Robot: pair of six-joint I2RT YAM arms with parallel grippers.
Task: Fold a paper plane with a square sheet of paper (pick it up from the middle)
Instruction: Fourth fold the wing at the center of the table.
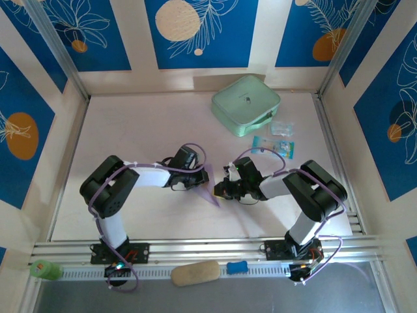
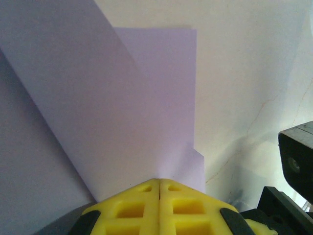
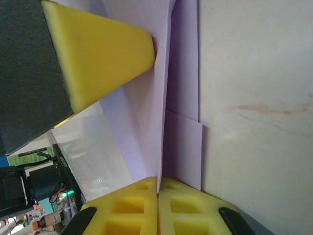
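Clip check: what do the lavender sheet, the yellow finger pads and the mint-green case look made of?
The lavender sheet: thin matte paper; it holds sharp creases and layered flaps. The yellow finger pads: probably moulded plastic or firm rubber, matte, with square recesses. The mint-green case: likely a soft fabric or faux-leather shell, rounded edges; too small to confirm.

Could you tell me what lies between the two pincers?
In the top view, the folded paper spans between the left pincer and right pincer, each shut on it.
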